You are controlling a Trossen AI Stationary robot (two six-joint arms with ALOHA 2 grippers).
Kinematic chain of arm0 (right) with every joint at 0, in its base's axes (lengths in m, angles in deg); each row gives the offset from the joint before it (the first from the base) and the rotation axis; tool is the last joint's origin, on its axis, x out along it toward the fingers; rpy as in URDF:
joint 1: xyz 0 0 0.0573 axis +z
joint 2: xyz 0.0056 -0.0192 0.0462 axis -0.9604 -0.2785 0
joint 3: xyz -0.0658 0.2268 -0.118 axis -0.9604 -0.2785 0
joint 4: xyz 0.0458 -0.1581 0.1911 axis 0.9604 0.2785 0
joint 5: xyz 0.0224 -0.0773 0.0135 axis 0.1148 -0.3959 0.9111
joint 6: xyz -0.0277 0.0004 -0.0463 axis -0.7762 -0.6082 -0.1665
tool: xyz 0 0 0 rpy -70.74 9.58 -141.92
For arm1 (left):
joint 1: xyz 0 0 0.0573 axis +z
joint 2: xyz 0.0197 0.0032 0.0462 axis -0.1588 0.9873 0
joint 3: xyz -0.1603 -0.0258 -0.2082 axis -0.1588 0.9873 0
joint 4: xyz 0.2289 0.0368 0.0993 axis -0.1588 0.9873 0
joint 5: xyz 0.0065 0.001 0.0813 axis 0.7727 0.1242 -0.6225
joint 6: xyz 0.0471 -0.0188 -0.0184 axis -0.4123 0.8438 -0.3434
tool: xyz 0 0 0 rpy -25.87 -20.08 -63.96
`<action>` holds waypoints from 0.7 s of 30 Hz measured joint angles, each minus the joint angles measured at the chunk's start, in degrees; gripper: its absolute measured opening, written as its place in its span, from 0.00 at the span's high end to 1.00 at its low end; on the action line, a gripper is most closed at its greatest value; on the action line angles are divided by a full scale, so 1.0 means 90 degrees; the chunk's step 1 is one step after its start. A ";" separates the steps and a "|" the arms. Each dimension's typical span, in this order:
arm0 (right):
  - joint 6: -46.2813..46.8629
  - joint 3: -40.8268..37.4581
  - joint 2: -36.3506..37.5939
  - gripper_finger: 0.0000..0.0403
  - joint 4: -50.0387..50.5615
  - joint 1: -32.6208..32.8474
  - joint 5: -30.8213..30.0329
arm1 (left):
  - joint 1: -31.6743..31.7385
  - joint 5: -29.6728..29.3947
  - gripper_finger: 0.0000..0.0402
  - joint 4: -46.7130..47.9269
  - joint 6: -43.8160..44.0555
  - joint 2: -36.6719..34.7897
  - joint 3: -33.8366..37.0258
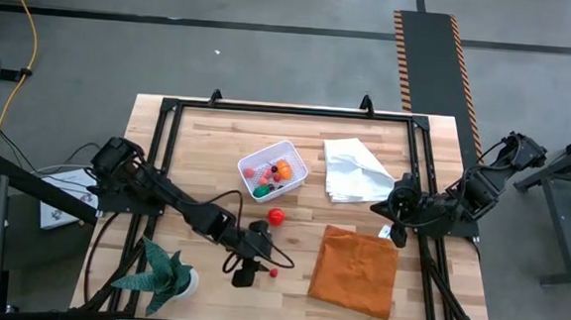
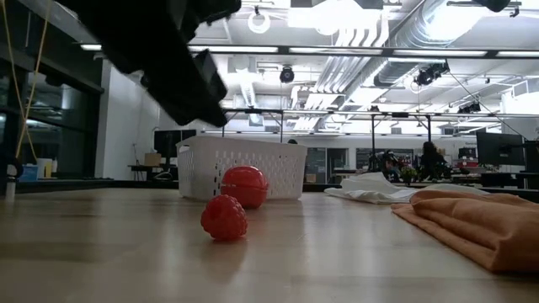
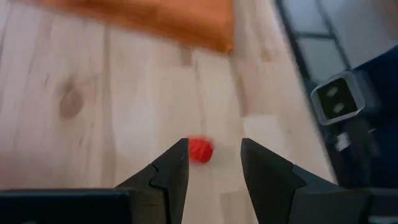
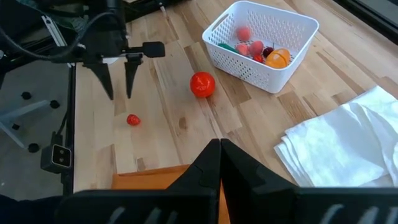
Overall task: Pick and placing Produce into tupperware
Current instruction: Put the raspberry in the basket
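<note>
On table, 2 red produce (image 1: 276, 216) outside 1 tupperware (image 1: 296, 165), left tool (image 4: 119, 93) parted, empty, right tool (image 4: 219, 149) closed, empty.

Perforated plastic tupperware (image 4: 264, 40) on smooth, matt wooden table (image 4: 168, 81).

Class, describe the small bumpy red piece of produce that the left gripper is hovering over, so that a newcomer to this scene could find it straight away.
Start at the white tupperware near the middle of the wooden table. Toward the front edge from it, past the larger smooth red ball, lies the raspberry, alone on bare wood just beside the open left gripper. It is the smallest loose red piece, with a bumpy surface.
</note>
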 joint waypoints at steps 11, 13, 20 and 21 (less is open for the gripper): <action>0.0000 0.0000 0.0000 1.00 0.0002 0.0000 0.0000 | 0.0004 0.0080 0.67 -0.0186 0.0064 0.0218 -0.0015; 0.0000 0.0000 0.0000 1.00 0.0002 0.0000 0.0000 | 0.0002 0.0099 0.67 -0.0236 0.0187 0.0284 -0.0013; 0.0000 0.0000 0.0000 1.00 0.0002 0.0000 0.0000 | -0.0022 0.0148 0.67 -0.0580 0.0475 0.0500 -0.0019; 0.0000 0.0000 0.0000 1.00 0.0000 0.0000 0.0000 | -0.0022 0.0121 0.67 -0.0554 0.0501 0.0523 -0.0016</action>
